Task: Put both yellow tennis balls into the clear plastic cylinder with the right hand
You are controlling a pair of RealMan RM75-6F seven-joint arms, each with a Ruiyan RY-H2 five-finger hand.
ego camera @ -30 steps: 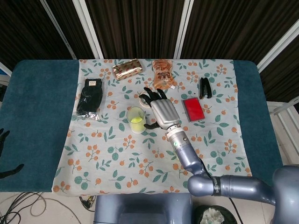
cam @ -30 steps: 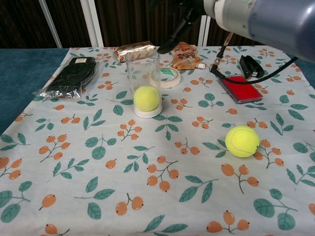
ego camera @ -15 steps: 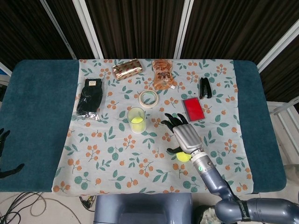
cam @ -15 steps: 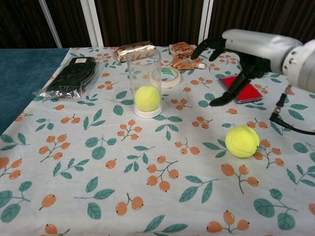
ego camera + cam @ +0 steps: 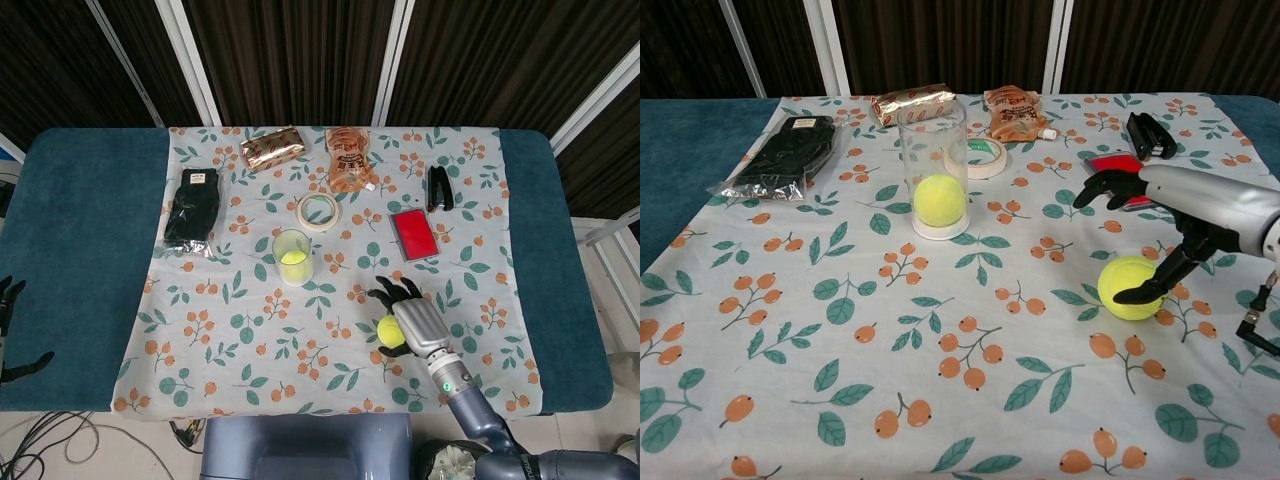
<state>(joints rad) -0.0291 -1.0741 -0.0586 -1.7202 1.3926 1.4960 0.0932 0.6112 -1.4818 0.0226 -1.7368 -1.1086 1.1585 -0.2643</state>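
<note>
While your right hand (image 5: 1185,215) hangs low over the flowered cloth (image 5: 940,360), here is what both views give you.

Right hand: your fingers are spread wide and hold nothing; in the chest view the thumb tip lies against the near face of the loose ball, and the other fingers reach out past its top without closing on it.
Loose ball: the second yellow tennis ball (image 5: 1131,287) sits on the cloth directly under your fingers; in the head view it shows at the thumb side of your hand (image 5: 420,322), as ball (image 5: 390,331).
Clear cylinder: the clear plastic cylinder (image 5: 931,165) stands upright, well beyond your fingertips and off toward your left side.
Ball in cylinder: one yellow tennis ball (image 5: 939,200) already rests on the cylinder's floor.
Past your fingertips: a red case (image 5: 413,234) lies just ahead of them, with a black stapler (image 5: 1149,134) farther on.
Beyond the cylinder: a tape roll (image 5: 983,156), an orange snack bag (image 5: 1015,112) and a gold packet (image 5: 912,102).
Far from your fingers: a bagged pair of black gloves (image 5: 790,155) at the cloth's left edge.
Left hand: your left hand (image 5: 10,330) shows only at the head view's left border, fingers apart, nothing in them.
</note>
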